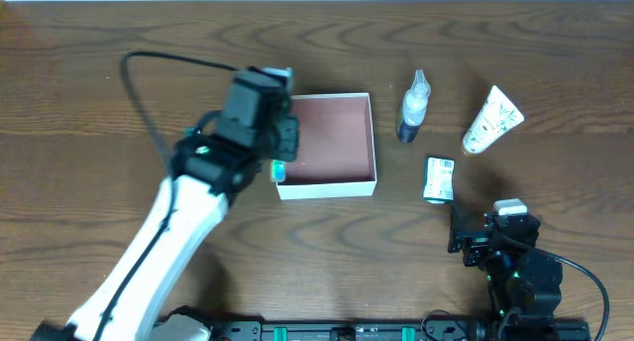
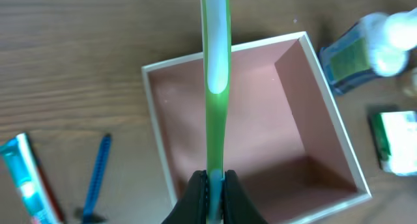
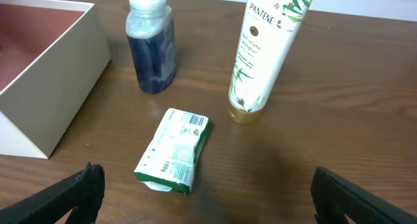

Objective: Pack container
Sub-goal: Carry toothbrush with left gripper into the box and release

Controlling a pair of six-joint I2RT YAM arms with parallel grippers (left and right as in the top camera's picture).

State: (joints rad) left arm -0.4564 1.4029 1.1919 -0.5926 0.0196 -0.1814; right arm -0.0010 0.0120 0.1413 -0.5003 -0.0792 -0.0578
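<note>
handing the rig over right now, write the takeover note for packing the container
Left gripper: shut on the green toothbrush, held over the container.
Right gripper: open, empty, near the green packet.
Done: nothing in the container yet.
To do: drop the toothbrush in, then pack the blue bottle, Pantene tube, packet, toothpaste and thin blue item.

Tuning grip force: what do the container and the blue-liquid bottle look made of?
Container: likely cardboard, matte. Thin white walls, dull pinkish-brown floor, no glare. Bottle: probably clear plastic, glossy. The blue liquid shows through the wall.
</note>
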